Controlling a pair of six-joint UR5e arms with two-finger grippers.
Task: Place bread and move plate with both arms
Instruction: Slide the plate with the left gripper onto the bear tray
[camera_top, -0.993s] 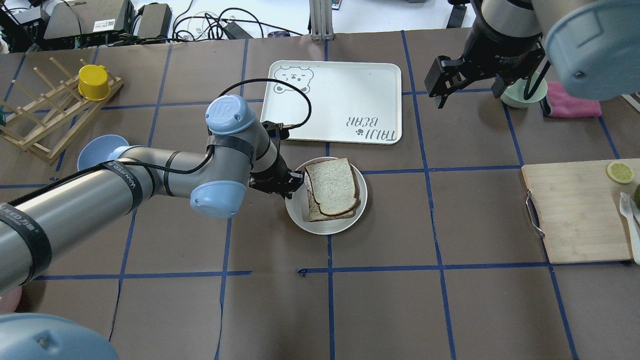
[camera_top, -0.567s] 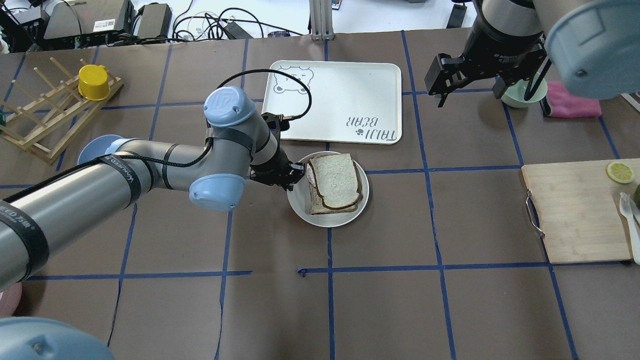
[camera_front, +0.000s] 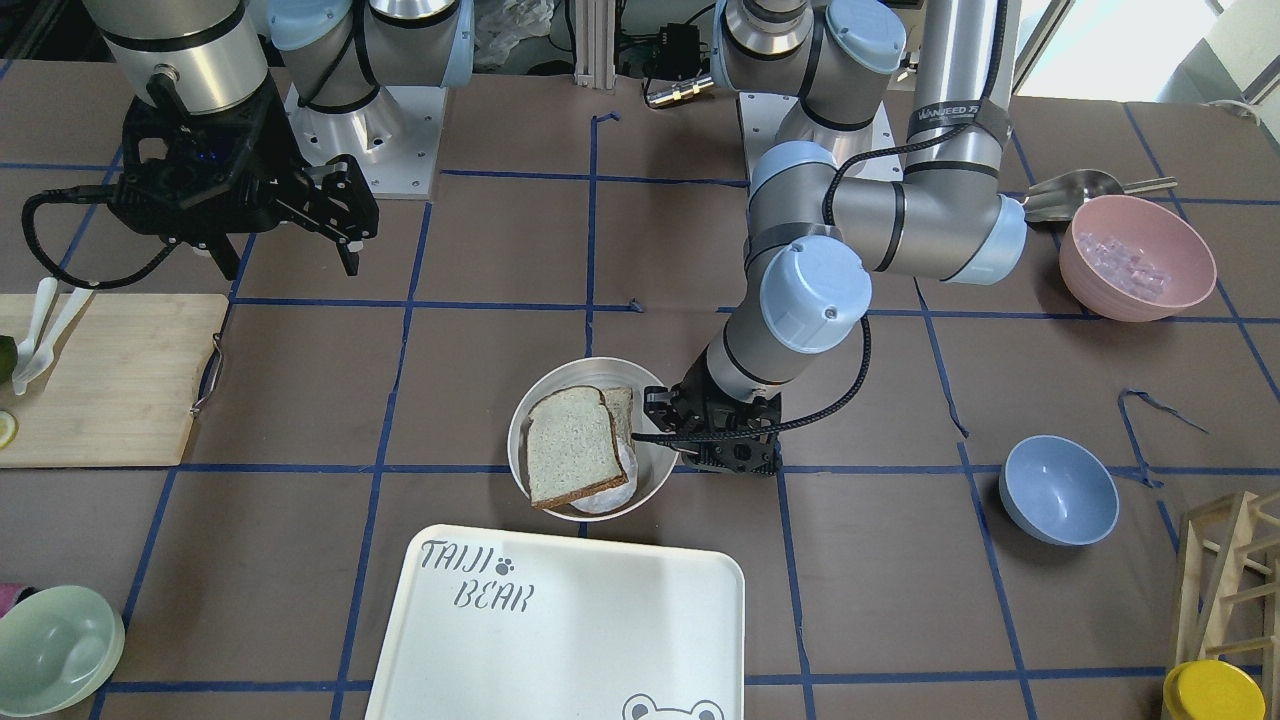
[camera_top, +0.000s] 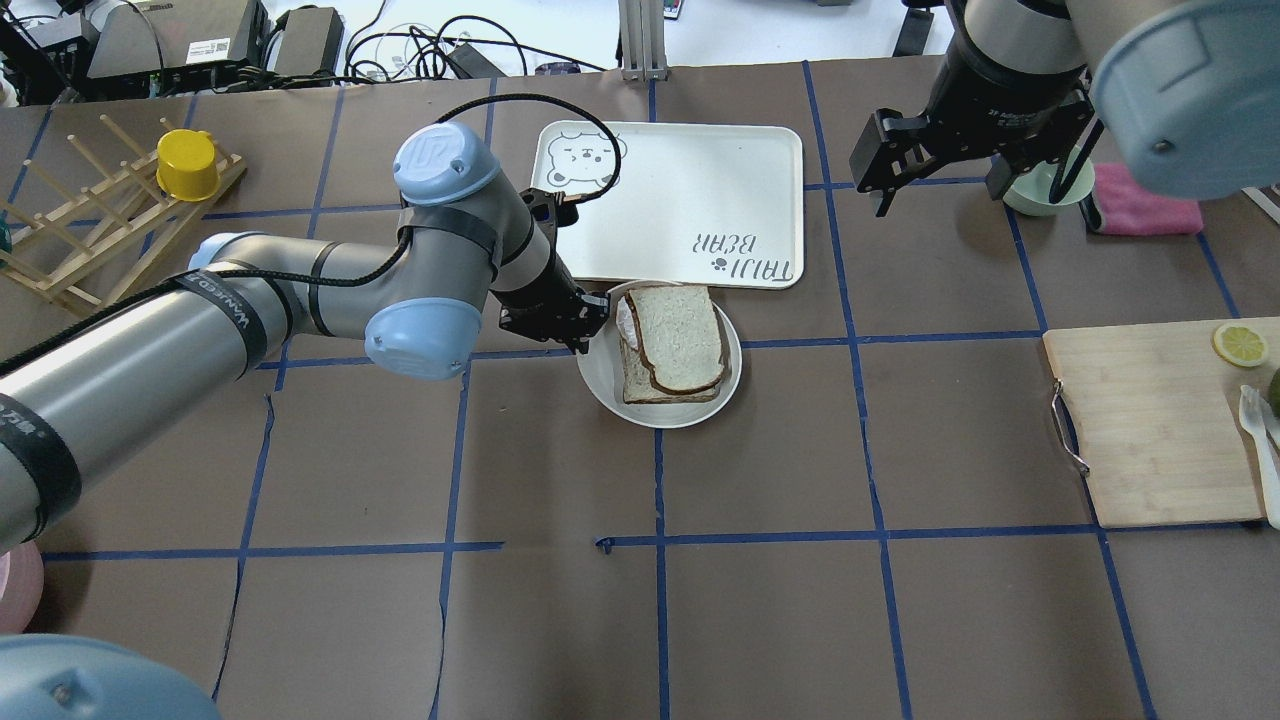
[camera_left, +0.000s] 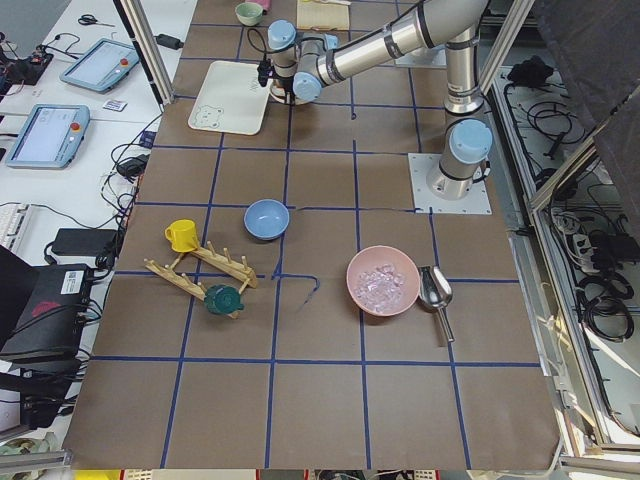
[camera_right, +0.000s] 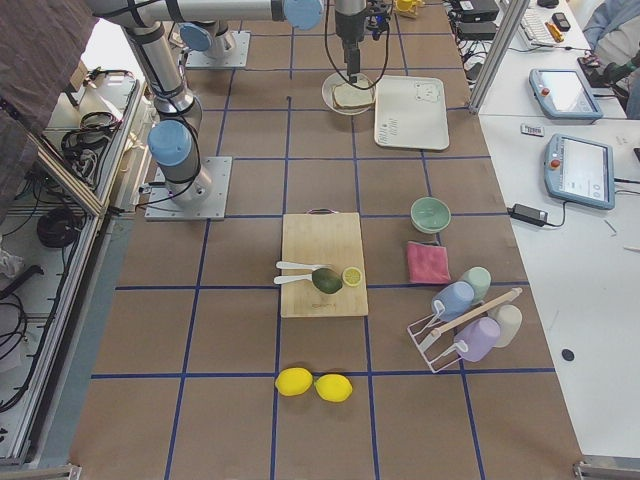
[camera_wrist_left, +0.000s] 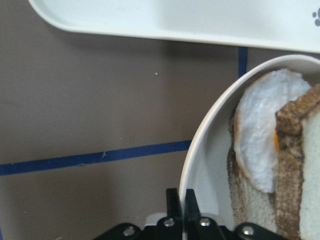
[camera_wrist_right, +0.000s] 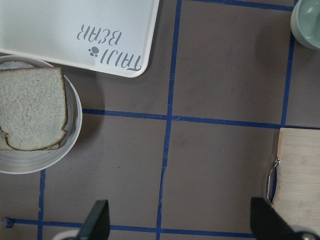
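- Tray (camera_top: 700, 180): nothing on it. My read is that it's where the plate goes, though the task doesn't name a target.
- Plate (camera_top: 600, 385): held off the table at the tray's 6 o'clock in the overhead view, far rim right up against the tray's near edge. So the move is under way, not finished.
- Bread (camera_top: 675, 335): lying flat on top of the stack in the plate. I'd call the placing step done.
- Left gripper (camera_wrist_left: 182, 202): jaws pinched on the plate's rim at about its 9–10 o'clock. I'm carrying the move on this arm alone.
- Right gripper (camera_wrist_right: 181, 222): jaws spread wide, nothing in them, hanging high at about 1 o'clock from the plate and well apart. The two-arm part isn't engaged yet, as I read it.
- Left to do: get the plate to its spot, bring the right arm in if needed, let go.
- Hidden: the lower slice (camera_top: 640, 390) is mostly covered by the bread.
- The egg (camera_wrist_left: 260, 140) shows plainly between the slices.
- Can't tell whether the rim touches, overlaps or just clears the tray edge.
- My left fingertips are on either side of the rim, both in view.
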